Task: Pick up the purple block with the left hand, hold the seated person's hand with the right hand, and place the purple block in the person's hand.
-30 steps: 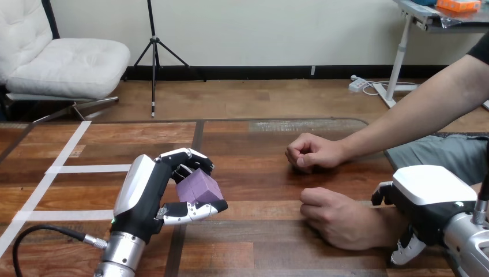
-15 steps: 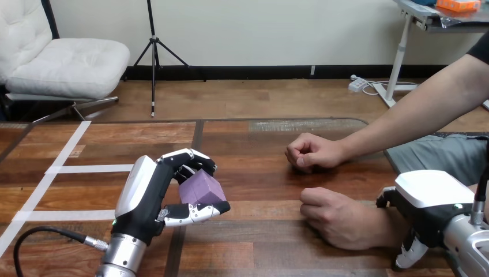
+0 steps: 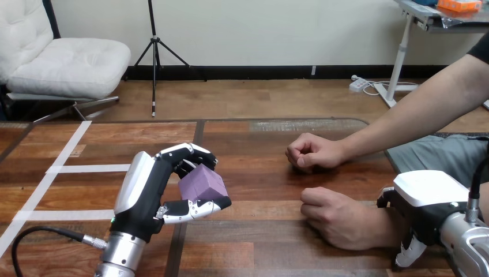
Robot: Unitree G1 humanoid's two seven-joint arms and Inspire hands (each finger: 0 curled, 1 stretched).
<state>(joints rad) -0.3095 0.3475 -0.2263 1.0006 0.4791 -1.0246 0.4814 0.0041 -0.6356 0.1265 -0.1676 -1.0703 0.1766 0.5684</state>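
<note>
My left hand [image 3: 151, 193] is at the lower left, its fingers and thumb curled round the purple block [image 3: 201, 183], which is lifted a little off the table. The person's two hands lie on the table as loose fists: the far one [image 3: 312, 152] at centre right, the near one [image 3: 337, 218] closer to me. My right hand [image 3: 424, 213] sits at the lower right against the near hand's wrist, and its fingers [image 3: 412, 250] point down beside the wrist. Whether they wrap the wrist is hidden.
White tape lines [image 3: 69, 168] cross the wooden table [image 3: 254, 173] at the left. A black cable [image 3: 34, 232] loops beside my left forearm. Bare table lies between the purple block and the person's near hand.
My left hand has lifted the purple block slightly and edged it right. My right hand slid a little to the right and lower along the person's wrist. The person's hands have stayed still.
</note>
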